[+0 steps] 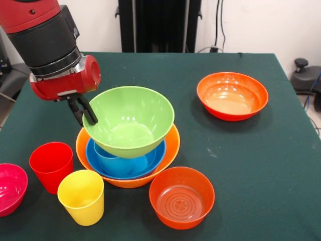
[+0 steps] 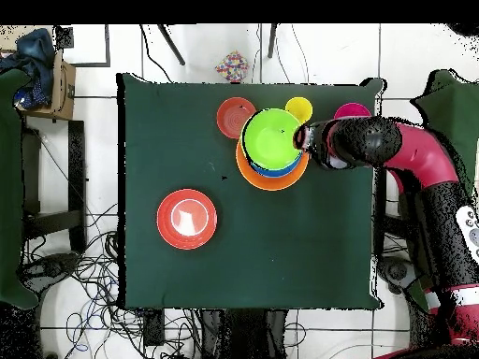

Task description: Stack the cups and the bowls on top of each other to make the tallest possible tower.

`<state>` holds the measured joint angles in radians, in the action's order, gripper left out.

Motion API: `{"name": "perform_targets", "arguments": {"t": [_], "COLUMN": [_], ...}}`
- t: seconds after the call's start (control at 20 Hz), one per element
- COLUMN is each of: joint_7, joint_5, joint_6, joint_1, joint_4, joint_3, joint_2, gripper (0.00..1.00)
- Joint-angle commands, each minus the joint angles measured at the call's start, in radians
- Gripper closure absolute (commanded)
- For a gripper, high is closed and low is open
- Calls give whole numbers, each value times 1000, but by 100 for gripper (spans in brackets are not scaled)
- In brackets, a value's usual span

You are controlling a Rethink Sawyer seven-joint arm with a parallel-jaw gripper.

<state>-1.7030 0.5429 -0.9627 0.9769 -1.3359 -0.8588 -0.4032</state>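
The tool [image 1: 86, 114] was closed over the rim of the lime green bowl [image 1: 129, 120], one dark finger inside the wall and, as far as could be told, the other outside, so it had the bowl pinched by its edge. That bowl sat tilted on the tower [image 1: 126, 150], which stood on the tabletop [image 1: 261, 165] towards the edge opposite the robot's base. At the tower's bottom was the pale orange bowl [image 1: 170, 148]; inside it lay the blue bowl [image 1: 150, 163], and inside that a small light blue piece [image 1: 108, 156], which seemed to prop the green bowl up.

The risk lay in that tilt. If the tool let go while the green bowl rested unevenly on the small piece, the bowl would probably rock or slide off sideways, and an edge grip could also twist it on release.

Beside the tower stood the red cup [image 1: 51, 165] and yellow cup [image 1: 81, 197], both empty, close enough for a slipping bowl to knock them. The magenta-pink bowl [image 1: 10, 188] sat at the tabletop's edge. Two red-orange bowls were empty: one [image 1: 181, 198] just beside the tower, another [image 1: 232, 95] well apart.
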Motion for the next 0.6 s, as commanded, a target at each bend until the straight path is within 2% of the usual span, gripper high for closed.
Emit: {"name": "perform_targets", "arguments": {"t": [0.05,0.6], "joint_7": [217,221], "joint_5": [78,85], "joint_6": [8,12], "joint_1": [-38,-26], "joint_4": [-49,-72], "joint_3": [54,47], "joint_2": [32,27], "gripper": [100,100]}}
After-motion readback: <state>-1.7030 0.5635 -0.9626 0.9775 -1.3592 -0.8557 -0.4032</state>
